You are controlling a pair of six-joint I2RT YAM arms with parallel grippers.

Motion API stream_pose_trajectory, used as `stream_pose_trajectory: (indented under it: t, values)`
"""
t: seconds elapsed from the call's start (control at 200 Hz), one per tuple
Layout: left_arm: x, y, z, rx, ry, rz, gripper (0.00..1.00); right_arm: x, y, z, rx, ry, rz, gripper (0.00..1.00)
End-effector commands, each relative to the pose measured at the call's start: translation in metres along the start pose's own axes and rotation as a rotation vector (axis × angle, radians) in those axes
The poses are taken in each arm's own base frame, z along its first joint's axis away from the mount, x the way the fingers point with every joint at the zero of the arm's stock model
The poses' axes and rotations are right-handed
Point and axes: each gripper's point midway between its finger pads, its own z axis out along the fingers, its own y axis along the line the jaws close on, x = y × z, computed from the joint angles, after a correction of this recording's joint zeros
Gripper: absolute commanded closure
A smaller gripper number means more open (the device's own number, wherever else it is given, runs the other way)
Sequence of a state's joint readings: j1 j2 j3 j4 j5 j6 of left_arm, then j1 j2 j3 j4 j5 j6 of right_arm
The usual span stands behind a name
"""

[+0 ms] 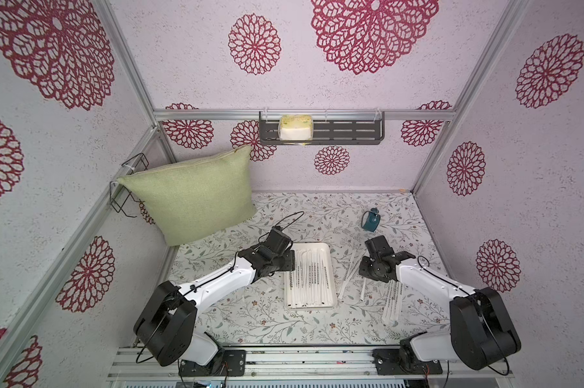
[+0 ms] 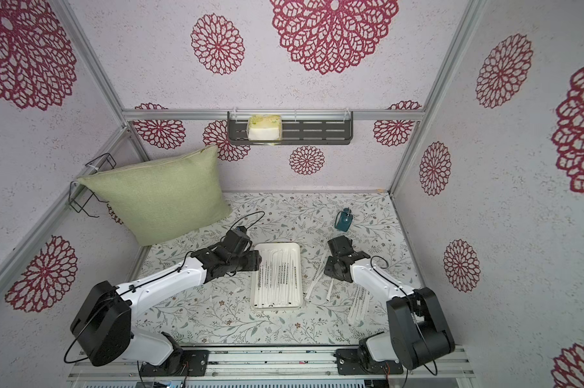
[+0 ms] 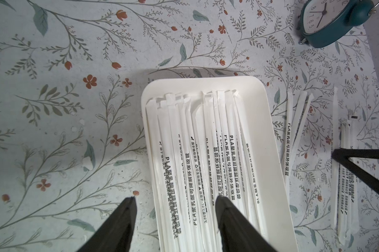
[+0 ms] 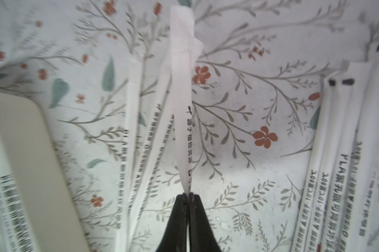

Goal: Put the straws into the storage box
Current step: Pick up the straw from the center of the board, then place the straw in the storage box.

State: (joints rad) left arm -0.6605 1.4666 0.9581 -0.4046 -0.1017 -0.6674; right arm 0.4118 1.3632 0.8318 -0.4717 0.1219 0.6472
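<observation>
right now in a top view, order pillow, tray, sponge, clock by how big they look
1. pillow
2. tray
3. sponge
4. clock
The sponge looks clearly bigger than the clock. It hangs higher, perhaps nearer the camera.

the floral table [image 1: 250, 319] carries the storage box [image 1: 317, 246], straws [image 1: 393, 302], a clock [image 1: 371, 220] and a cushion [image 1: 189, 198].

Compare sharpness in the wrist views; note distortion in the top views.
Left wrist view: sharp, print on the straws readable. Right wrist view: soft, the storage box smeared, the held straw clearer. Both top views: wide-angle, frame posts splay outward.
</observation>
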Motion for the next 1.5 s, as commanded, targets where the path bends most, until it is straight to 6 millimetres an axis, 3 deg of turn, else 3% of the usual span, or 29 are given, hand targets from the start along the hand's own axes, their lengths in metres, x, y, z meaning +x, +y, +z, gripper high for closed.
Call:
stream_pose_trajectory:
  t: [0.0,0.13,0.19,0.3,0.425,0.72,1.136,1.231,1.361,1.496]
  values:
    - [-0.009,0.017,-0.011,-0.031,-0.048,-0.055,0.35,-0.005,0.058,-0.039,-0.135,-0.033,-0.068,0.91]
    - [-0.010,0.040,-0.019,-0.082,-0.060,-0.127,0.35,0.019,0.148,-0.056,-0.338,-0.002,-0.145,0.91]
    - [-0.009,0.047,-0.024,-0.093,-0.069,-0.150,0.35,0.032,0.177,-0.055,-0.378,0.012,-0.184,0.91]
    - [-0.003,0.056,-0.030,-0.098,-0.079,-0.178,0.35,0.052,0.205,-0.035,-0.419,0.058,-0.199,0.91]
    - [0.005,0.064,-0.031,-0.111,-0.068,-0.197,0.35,0.072,0.224,-0.014,-0.437,0.114,-0.215,0.91]
    - [0.011,0.066,-0.026,-0.108,-0.060,-0.212,0.35,0.100,0.224,0.017,-0.388,0.184,-0.181,0.89]
    - [0.012,0.065,-0.021,-0.107,-0.050,-0.196,0.36,0.101,0.224,0.041,-0.315,0.164,-0.200,0.85]
    - [0.011,0.064,-0.022,-0.105,-0.047,-0.194,0.36,0.099,0.226,0.033,-0.320,0.162,-0.200,0.81]
    - [0.007,0.065,-0.025,-0.105,-0.064,-0.194,0.35,0.083,0.228,0.003,-0.340,0.120,-0.196,0.74]
    - [-0.003,0.061,-0.030,-0.095,-0.077,-0.176,0.35,0.060,0.201,-0.020,-0.322,0.084,-0.146,0.70]
